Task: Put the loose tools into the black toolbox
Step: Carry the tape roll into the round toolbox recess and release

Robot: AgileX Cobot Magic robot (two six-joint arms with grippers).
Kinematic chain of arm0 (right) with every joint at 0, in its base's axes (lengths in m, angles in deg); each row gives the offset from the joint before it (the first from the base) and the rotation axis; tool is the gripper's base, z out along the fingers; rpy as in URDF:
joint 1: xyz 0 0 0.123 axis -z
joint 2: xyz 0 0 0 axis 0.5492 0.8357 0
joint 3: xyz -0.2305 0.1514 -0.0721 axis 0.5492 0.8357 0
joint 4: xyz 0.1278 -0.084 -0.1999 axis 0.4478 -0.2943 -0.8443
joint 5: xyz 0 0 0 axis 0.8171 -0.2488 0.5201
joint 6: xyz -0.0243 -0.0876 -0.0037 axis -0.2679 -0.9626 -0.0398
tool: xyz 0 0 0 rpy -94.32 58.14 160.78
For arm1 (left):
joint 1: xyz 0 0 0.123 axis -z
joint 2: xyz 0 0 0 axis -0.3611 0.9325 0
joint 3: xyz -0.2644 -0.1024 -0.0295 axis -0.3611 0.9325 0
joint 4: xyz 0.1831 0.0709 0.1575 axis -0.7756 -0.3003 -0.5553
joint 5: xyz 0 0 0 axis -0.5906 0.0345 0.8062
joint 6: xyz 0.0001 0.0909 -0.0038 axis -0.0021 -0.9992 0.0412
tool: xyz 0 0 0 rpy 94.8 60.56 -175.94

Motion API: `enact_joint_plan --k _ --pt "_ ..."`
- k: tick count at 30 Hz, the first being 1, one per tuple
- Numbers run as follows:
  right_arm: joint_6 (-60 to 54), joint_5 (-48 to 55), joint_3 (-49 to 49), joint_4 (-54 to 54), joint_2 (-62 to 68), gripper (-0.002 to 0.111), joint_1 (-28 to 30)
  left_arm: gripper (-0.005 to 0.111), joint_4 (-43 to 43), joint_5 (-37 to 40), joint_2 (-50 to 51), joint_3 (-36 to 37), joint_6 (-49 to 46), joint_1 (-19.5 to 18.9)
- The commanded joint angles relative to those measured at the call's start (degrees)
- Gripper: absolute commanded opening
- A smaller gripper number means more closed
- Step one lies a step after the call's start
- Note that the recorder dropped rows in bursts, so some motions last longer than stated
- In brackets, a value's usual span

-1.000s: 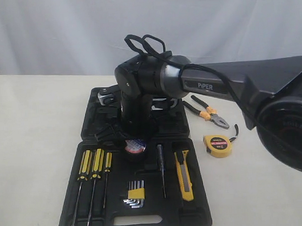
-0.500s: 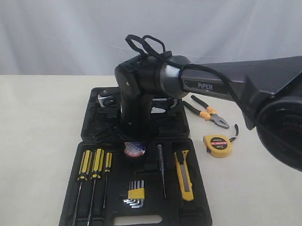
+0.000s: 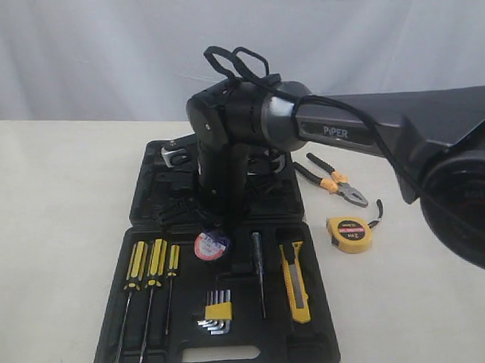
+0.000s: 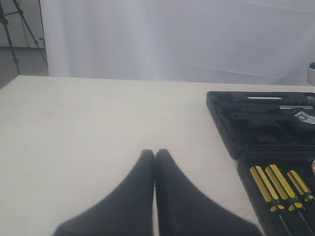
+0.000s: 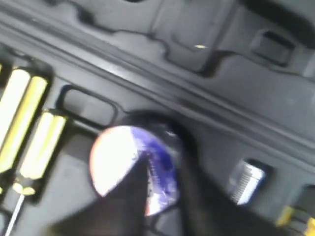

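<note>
Soft even light, faint shadows; right wrist view heavily motion-blurred.

Three yellow-black screwdrivers (image 3: 154, 268) lie near a bunch of hex keys (image 3: 217, 311).

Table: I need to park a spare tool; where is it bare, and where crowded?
Widest bare stretch of table: left of the black toolbox, out to the left edge. A smaller patch lies right of the toolbox, nearer the camera than the tape measure. Crowded: around the pliers and tape measure, and over the toolbox, where the right arm hangs.
</note>
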Motion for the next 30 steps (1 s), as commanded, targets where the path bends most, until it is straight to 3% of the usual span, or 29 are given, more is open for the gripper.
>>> enact_joint_plan --k 1,30 --pt "-0.44 1.66 -0.37 0.7 -1.58 -0.001 0.09 0.0 0.14 0.02 -0.16 0.12 -0.01 0.12" --pt "-2.69 -2.33 -0.37 2.74 3.08 -0.001 -0.01 0.0 0.14 0.02 -0.16 0.12 0.1 0.12"
